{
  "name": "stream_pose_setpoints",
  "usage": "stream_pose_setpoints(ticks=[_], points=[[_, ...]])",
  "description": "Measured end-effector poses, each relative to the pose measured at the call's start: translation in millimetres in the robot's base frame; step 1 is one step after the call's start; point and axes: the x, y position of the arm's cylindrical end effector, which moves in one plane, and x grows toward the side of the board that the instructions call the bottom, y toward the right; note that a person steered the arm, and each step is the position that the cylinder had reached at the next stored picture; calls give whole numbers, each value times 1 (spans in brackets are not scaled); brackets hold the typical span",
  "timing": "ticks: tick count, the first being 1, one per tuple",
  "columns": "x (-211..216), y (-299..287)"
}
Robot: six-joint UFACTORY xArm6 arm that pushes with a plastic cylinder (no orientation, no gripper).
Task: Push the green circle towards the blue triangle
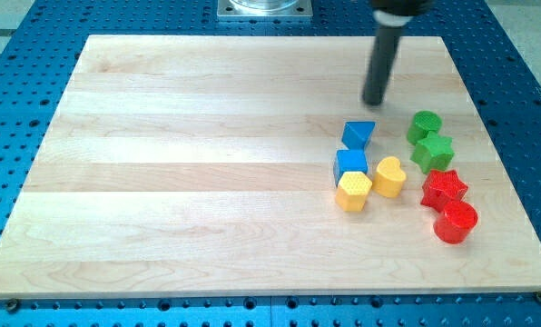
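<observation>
**Block layout on the desk with the rod above the cluster**

Nearest the camera, at the view's lower right, a red plastic cylinder (456, 222) is seen, touching a red plastic star (443, 188) just above it. Further up the same column, a green plastic star (432, 152) is shown, with the green plastic circle (425, 125) touching it from the view's top. To the view's left, a yellow plastic hexagon (353, 192) and a yellow plastic heart (389, 176) are placed side by side, with a blue plastic cube (350, 163) against the hexagon's upper edge. The blue plastic triangle (359, 134) is set just above the cube, near the green circle and to its left, a bare strip of the pale wooden desk (189, 163) lying between them. No grasping end effector is fitted, so nothing is held; my tip (374, 102) is found above the triangle, apart from every block and up-left of the green circle.
</observation>
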Motion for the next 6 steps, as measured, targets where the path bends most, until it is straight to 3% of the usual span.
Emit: stream_pose_setpoints(ticks=[1,2,3,4,6], points=[[-20,56],[20,110],[45,103],[61,60],[57,24]])
